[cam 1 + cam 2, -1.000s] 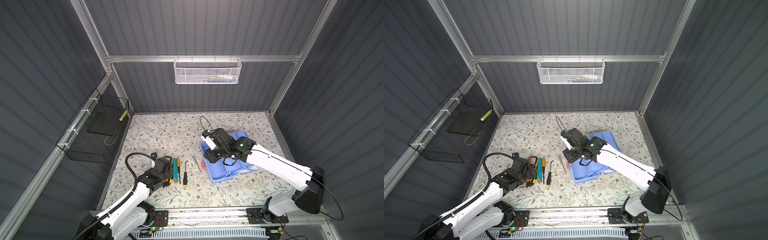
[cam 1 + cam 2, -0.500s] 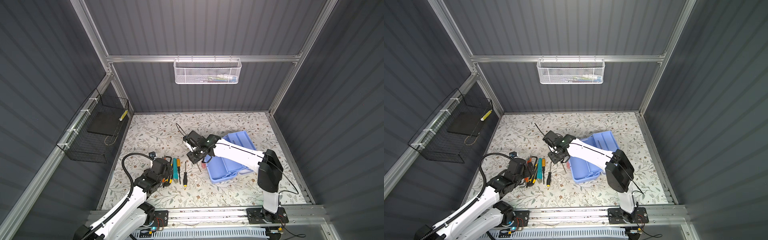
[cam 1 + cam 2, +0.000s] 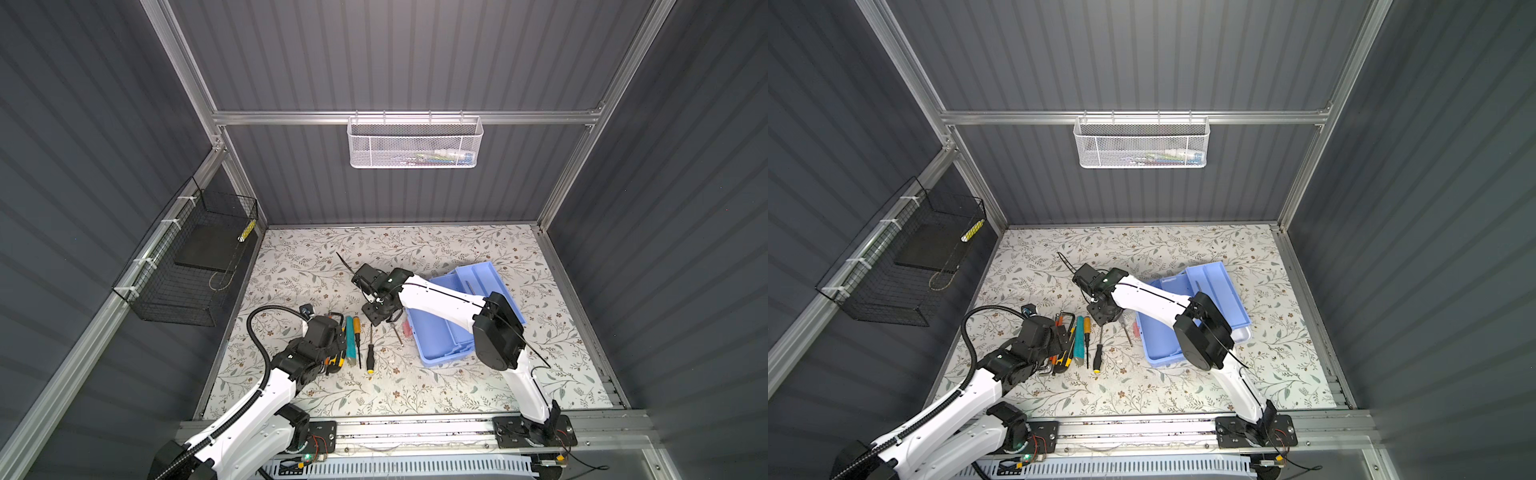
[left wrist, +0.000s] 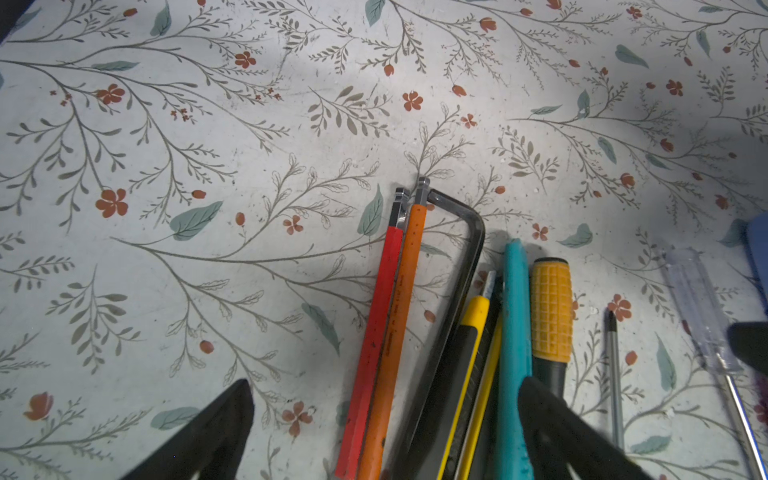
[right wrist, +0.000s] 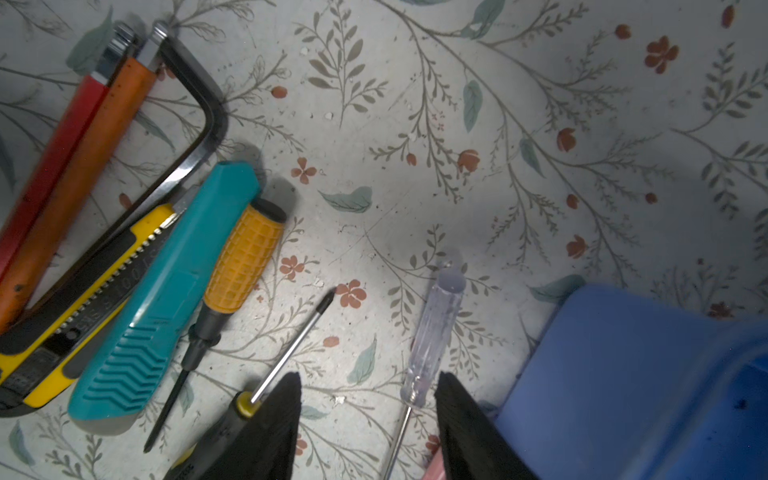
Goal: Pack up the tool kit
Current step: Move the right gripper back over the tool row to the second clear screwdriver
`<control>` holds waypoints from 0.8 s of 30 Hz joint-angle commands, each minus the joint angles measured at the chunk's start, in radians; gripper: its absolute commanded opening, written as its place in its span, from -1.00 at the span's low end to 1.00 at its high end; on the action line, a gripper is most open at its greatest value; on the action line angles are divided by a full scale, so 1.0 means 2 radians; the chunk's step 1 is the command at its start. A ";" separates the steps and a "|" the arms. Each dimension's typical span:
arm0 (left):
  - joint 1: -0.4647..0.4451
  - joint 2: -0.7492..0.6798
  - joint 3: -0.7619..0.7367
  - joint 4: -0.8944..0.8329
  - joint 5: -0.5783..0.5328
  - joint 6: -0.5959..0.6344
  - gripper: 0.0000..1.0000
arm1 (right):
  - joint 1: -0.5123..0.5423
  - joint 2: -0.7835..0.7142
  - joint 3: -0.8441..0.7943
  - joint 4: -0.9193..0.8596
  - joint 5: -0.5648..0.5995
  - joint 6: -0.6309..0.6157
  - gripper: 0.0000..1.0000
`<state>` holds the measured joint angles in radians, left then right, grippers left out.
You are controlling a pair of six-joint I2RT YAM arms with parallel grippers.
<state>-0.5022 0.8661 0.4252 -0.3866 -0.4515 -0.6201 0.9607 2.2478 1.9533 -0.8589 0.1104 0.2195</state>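
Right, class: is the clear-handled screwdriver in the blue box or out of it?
Out: the clear-handled screwdriver lies on the floral table, beside the blue box.

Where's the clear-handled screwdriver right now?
The clear-handled screwdriver lies on the table under the open right tool in the right wrist view, between the blue box and the black-and-yellow screwdriver; in both top views, just left of the box.
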 commanded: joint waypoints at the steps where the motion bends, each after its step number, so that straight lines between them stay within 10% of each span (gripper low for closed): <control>1: 0.003 -0.001 0.004 0.004 -0.004 0.005 0.99 | -0.005 0.016 0.020 -0.030 0.017 0.000 0.13; 24: 0.003 0.010 0.008 0.007 0.002 0.010 0.99 | -0.029 0.080 0.055 -0.054 0.017 0.019 -0.05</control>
<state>-0.5022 0.8856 0.4252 -0.3717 -0.4507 -0.6197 0.9058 2.3825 2.0346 -0.9360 0.1379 0.2474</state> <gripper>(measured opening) 0.995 0.477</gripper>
